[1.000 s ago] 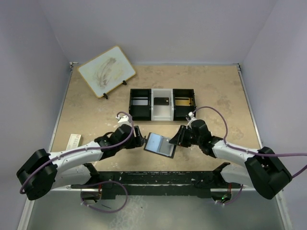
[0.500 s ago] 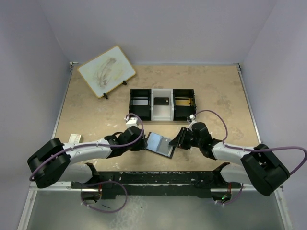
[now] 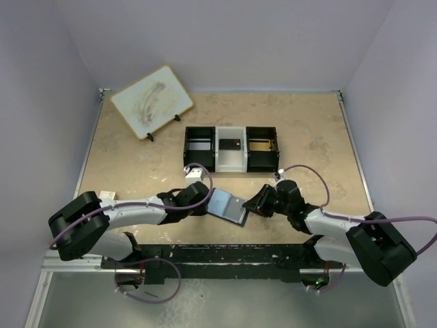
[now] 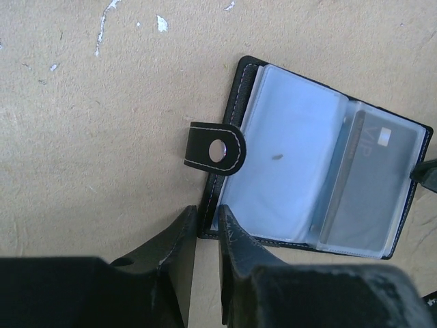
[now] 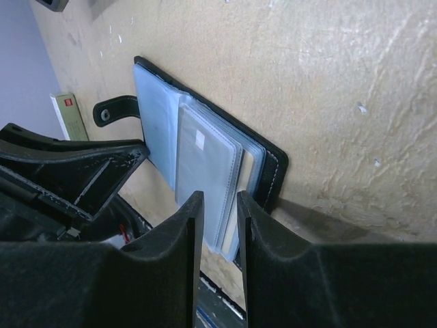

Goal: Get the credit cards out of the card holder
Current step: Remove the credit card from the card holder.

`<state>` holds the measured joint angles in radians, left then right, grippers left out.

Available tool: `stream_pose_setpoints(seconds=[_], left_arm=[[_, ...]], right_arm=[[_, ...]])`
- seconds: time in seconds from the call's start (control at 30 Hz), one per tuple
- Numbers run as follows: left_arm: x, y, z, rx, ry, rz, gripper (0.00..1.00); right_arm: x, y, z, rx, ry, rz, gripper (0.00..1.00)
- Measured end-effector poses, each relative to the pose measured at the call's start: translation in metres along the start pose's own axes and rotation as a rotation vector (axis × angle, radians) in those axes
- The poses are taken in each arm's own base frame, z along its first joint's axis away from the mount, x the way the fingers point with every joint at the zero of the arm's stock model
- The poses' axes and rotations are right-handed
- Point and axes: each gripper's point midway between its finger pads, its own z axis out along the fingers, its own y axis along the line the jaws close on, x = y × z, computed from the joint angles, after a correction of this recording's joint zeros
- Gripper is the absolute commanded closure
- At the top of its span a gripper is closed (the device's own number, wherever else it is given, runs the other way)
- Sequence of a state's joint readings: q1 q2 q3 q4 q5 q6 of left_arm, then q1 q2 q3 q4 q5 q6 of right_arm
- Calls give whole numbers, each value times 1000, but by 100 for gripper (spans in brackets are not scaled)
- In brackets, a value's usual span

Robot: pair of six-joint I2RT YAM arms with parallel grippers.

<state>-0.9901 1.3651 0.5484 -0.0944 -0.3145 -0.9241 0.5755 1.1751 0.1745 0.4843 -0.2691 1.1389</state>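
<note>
The wallet [image 4: 293,164] lay open, its card [image 4: 372,184] not yet out. The left gripper [image 4: 206,213] and right gripper [image 5: 220,199] pinched its edges.

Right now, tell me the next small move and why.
Probably draw the grey card out with the right hand: the card holder lies open, the left hand clamps its near edge, and the right fingers straddle the opposite edge.

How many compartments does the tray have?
3 in the tray, side by side: black left compartment, white middle compartment, black right compartment. None look hidden.
</note>
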Motion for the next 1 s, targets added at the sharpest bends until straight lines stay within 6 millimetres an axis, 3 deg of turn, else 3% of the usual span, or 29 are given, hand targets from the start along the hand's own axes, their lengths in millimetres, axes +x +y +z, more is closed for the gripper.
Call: stream_pose_setpoints(seconds=[0.33, 0.63, 1.0], left_arm=[[1, -1, 1, -19, 0, 21, 92], [2, 1, 0, -41, -4, 35, 98], [3, 1, -1, -41, -1, 35, 100]], right_arm=[[2, -2, 2, -2, 6, 30, 74], [-3, 3, -1, 10, -5, 4, 64], [-3, 0, -8, 32, -11, -16, 67]])
